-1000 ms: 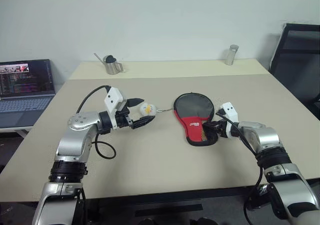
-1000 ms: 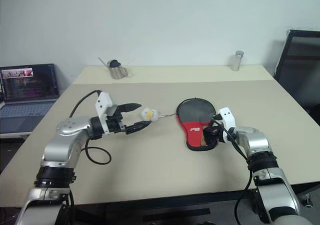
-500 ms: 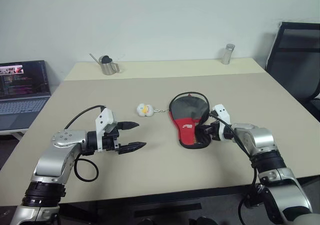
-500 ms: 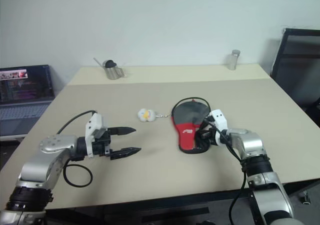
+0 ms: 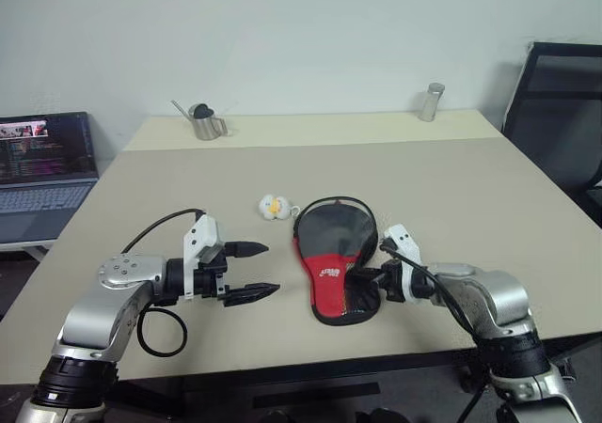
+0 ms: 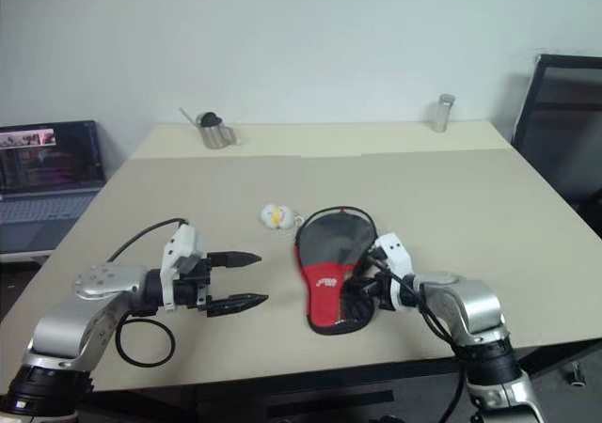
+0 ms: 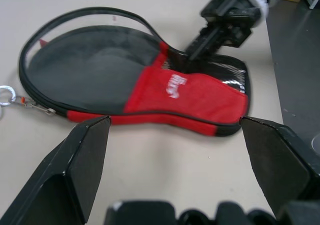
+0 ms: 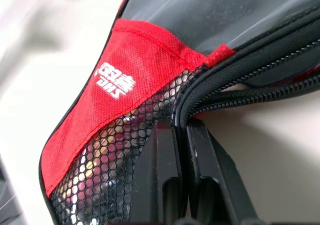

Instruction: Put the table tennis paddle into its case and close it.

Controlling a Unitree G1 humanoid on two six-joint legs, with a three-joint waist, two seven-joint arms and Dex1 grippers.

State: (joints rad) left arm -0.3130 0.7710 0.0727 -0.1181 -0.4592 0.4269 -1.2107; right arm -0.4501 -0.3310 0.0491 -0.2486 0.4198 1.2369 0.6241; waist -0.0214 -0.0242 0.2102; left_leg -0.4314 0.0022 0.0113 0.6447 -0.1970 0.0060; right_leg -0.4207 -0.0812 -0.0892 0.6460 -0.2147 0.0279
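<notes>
Right now I see the case [image 5: 334, 263] lying flat on the worktop [image 5: 470, 188]; my right gripper [image 5: 370, 278] fingers are clenched on its zip rim at the handle end. Beside the case, my left gripper [image 5: 259, 270] fingers are spread, grasping nothing.

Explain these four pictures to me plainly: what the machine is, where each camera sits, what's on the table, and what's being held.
This is a humanoid robot with two arms. Two pictures come from cameras in its head, looking down over the table; the other two come from a camera on each wrist. The right hand is shut on the zip rim of the case, a soft black and red pouch lying flat. The left hand hangs open beside the case, holding nothing. Near the case's top lies a small white and yellow charm on a key ring. At the far edge stand a small metal watering can and a metal cylinder.
</notes>
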